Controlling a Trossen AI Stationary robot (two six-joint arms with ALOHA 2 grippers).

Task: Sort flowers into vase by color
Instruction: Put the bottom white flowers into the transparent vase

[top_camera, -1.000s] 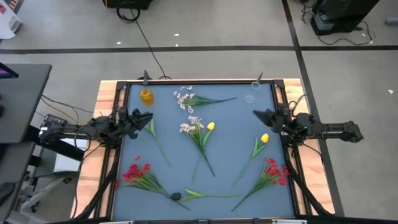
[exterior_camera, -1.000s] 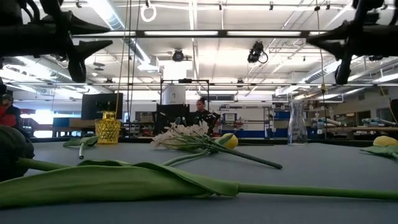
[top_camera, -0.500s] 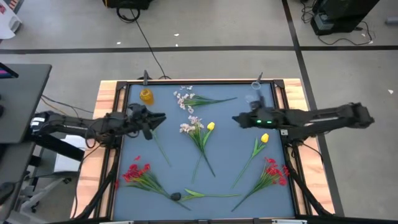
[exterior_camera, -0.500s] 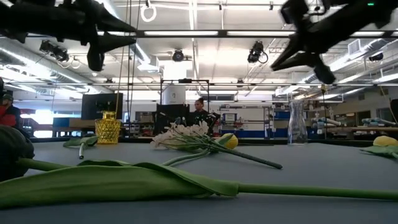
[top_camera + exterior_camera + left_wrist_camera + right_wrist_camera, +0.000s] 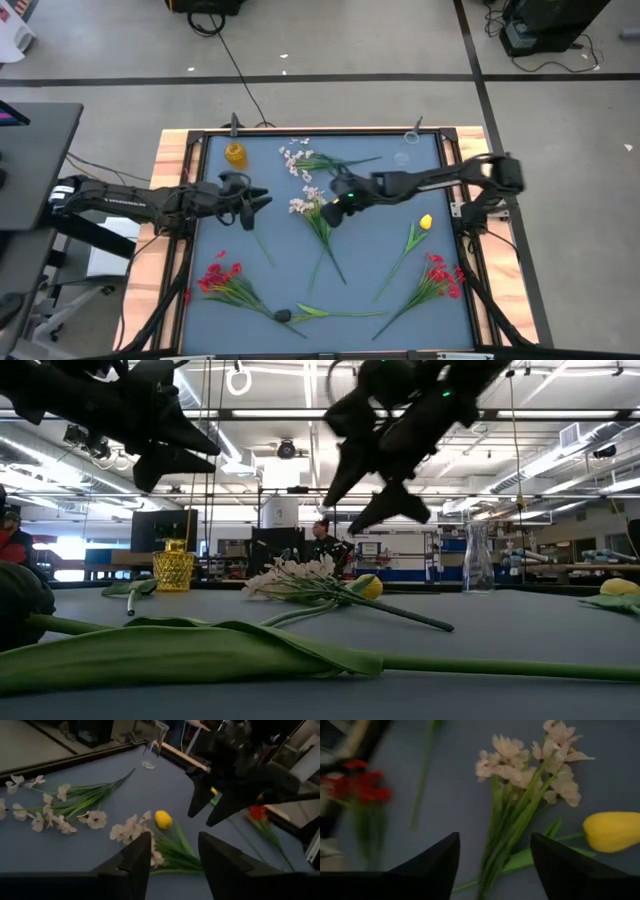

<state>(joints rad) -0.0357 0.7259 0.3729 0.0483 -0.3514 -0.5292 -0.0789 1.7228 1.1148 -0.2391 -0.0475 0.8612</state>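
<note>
Presently the right gripper (image 5: 330,205), jaws spread and empty, hovers over the white-blossom spray (image 5: 310,205) lying mid-table beside a yellow bud (image 5: 339,203), the left gripper (image 5: 258,197) open nearby; next it should descend and close on the stem.

Beyond my table (image 5: 290,245), a black cable (image 5: 232,60) runs over the grey floor, which dark tape lines (image 5: 300,78) cross. Looking level, I see a person (image 5: 322,542) seated far back under long ceiling lights (image 5: 300,414), and someone in red (image 5: 12,540) at the edge.
</note>
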